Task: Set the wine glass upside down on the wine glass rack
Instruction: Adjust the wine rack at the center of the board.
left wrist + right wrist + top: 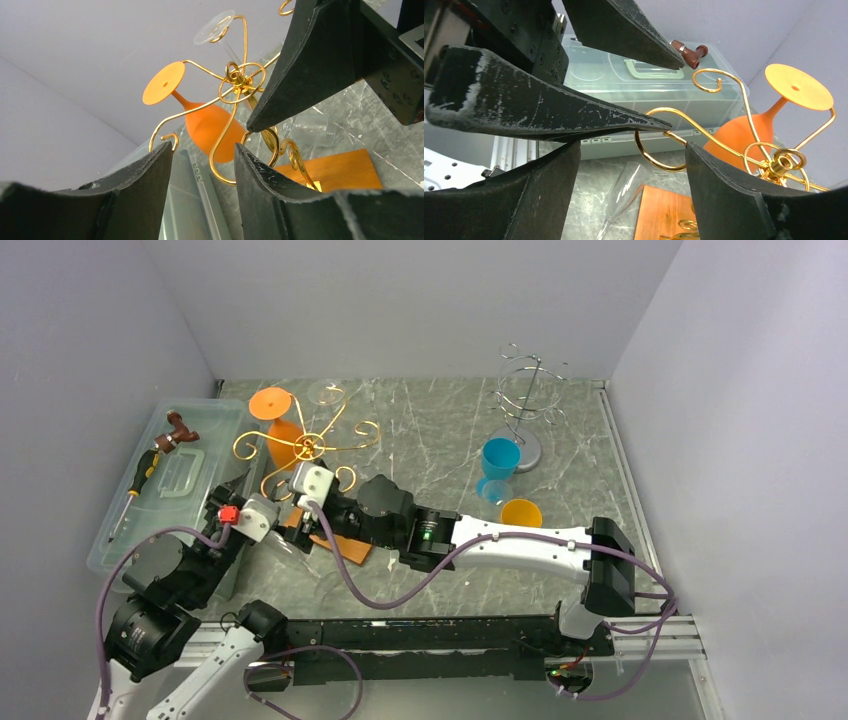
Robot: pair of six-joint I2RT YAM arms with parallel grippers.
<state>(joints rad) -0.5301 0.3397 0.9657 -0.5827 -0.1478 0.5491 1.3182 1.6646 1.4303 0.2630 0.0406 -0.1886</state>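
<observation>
The gold wine glass rack (308, 447) stands on its wooden base (335, 170) at about 10 o'clock on the marble-patterned table (420, 430). Both arms reach in to it from 5 and 7 o'clock. An orange wine glass (282, 435) hangs upside down from the rack's 10 o'clock arm, its round foot caught in the wire. A clear wine glass (214, 27) hangs foot-up from a hook near 12 o'clock. Another clear glass (621, 187) lies on its side on the table just beside the wooden base, toward the lidded plastic box (215, 425) at 9 o'clock. The left gripper (204, 149) has its jaws apart, and rack wire, the orange bowl and the edge of the plastic box show through the gap. The right gripper (631, 150) also stands spread. The lying glass shows between its fingers, but it seems to rest on the table beyond them rather than in their hold; the angle leaves that unsure. The two grippers are close together, each one's fingers filling a corner of the other's wrist view. A screwdriver (135, 490) lies on the box lid. At 1 o'clock stands a silver wire rack (525, 400), with a blue cup (500, 458) and an orange cup (521, 512) near it.
</observation>
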